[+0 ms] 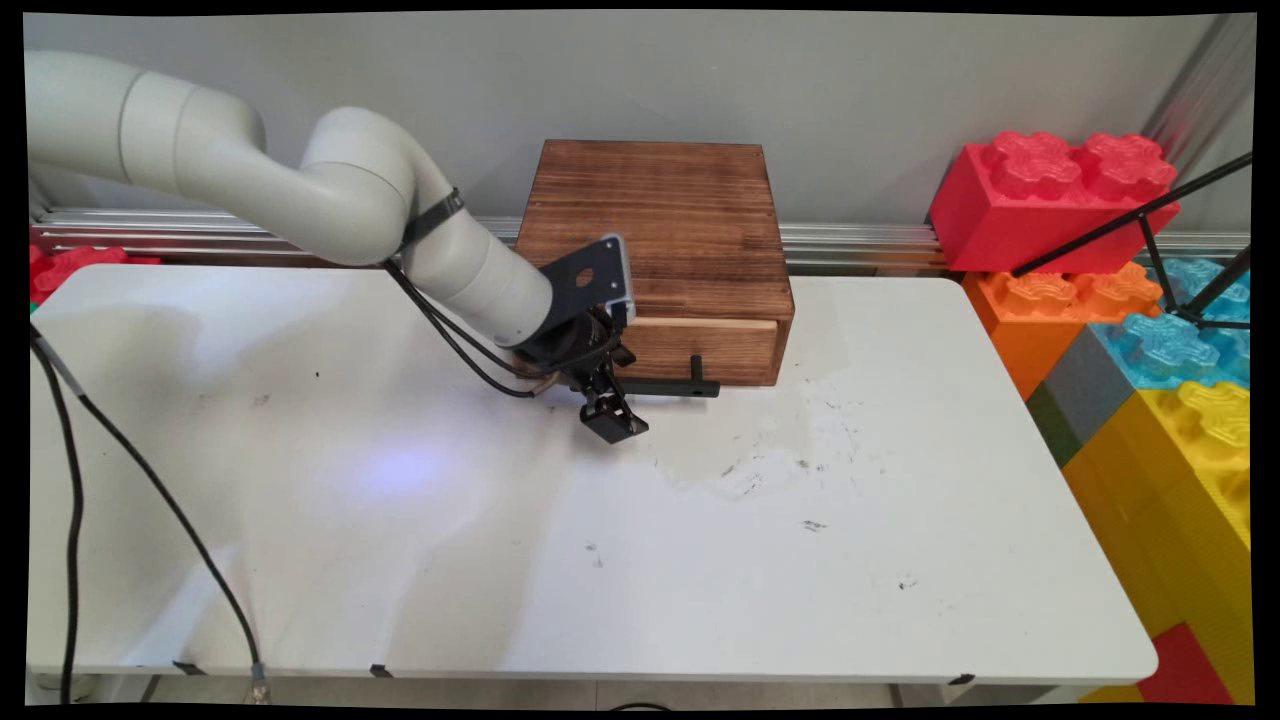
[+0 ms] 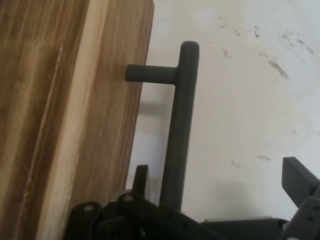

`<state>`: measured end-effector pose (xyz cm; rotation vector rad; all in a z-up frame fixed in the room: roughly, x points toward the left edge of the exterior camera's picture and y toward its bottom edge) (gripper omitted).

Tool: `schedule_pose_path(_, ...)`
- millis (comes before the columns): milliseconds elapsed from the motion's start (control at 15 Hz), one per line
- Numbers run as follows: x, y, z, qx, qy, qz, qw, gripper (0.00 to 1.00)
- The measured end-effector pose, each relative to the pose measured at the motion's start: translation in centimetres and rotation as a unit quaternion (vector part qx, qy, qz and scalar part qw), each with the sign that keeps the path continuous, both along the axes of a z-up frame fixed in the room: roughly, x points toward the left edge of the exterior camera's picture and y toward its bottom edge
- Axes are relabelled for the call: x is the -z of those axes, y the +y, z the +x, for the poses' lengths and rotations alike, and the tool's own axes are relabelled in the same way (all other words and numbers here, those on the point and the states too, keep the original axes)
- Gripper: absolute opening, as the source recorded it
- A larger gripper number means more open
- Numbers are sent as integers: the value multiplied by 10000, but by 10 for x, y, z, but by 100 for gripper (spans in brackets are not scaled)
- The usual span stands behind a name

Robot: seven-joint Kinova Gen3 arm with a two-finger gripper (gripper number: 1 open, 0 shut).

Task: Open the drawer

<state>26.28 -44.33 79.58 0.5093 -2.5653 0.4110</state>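
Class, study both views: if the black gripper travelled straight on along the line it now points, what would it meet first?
Probably the dark bar handle on the wooden drawer box. In the hand view the handle runs up between the open fingers, with the gripper at its near end. Depth is unclear, so the bar may pass between the fingers.

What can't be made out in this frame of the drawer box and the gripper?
- Handle: its left end is hidden behind the gripper in the main view and cut off by the linkage in the hand view.
- Drawer: its inside is not visible in either view.
- Wooden box: its left front is covered by the arm in the main view.
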Motion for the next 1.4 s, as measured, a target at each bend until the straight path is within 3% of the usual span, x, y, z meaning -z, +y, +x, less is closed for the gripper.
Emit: schedule_pose_path(1400, 36, -8, -11, 202, 40, -76, 9998, 100)
